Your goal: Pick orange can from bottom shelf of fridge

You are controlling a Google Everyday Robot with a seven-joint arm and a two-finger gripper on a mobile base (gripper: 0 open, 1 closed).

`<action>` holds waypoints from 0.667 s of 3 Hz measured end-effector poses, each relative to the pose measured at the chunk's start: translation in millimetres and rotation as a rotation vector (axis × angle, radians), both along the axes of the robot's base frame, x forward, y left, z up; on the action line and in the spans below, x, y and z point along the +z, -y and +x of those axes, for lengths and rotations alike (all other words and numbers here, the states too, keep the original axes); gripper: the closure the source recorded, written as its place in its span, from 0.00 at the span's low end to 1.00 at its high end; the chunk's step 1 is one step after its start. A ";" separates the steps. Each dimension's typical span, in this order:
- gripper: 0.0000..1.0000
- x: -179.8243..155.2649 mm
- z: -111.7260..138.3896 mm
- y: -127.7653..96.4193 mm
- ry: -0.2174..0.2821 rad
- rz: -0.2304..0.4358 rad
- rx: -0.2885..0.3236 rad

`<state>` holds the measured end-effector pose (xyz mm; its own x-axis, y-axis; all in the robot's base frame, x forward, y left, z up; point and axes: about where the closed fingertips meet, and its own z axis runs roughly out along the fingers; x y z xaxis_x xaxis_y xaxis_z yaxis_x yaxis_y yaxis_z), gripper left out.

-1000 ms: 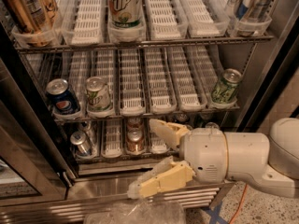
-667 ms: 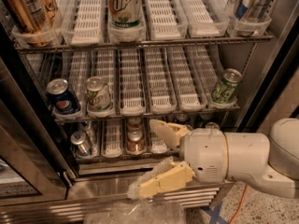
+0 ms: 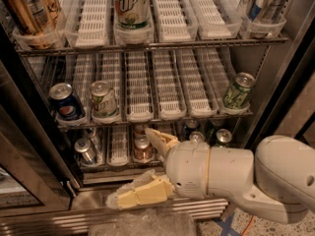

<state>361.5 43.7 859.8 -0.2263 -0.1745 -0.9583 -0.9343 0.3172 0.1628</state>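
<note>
Status: pick not made yet. The small orange-copper soda can with the silver lid (image 3: 142, 150) stood upright at the front of its lane on the dim wire bottom shelf with white slotted trays (image 3: 118, 146), inside the stainless-steel drinks fridge (image 3: 275, 90). It hadn't been lifted.

The white arm's two-finger gripper (image 3: 129, 166) was at the mouth of that shelf, fingers spread wide. The upper yellowish finger (image 3: 160, 139) sat just right of the can, close enough that I couldn't tell whether they touched. The lower finger (image 3: 140, 193) hung down in front of the fridge's base. The can wasn't between them, so nothing was held.

My read on what was left: line up both fingers on the can, close, and draw it out past the shelf lip. There's a silver can (image 3: 86, 151) two lanes to the left, so not much slack on that side.

Versus 1.0 s ago: the gripper and wrist had moved left, toward the orange can. The finger spread looked the same. None of the cans had moved, including the blue Pepsi can (image 3: 66, 104) one shelf up.
</note>
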 end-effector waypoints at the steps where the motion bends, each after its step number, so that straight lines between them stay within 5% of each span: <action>1: 0.00 0.2 13.4 -8.9 0.048 -0.028 -0.041; 2: 0.00 0.8 12.4 -9.7 0.052 -0.033 -0.045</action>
<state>373.8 53.4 860.6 -0.1844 -0.1973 -0.9628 -0.9260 0.3632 0.1029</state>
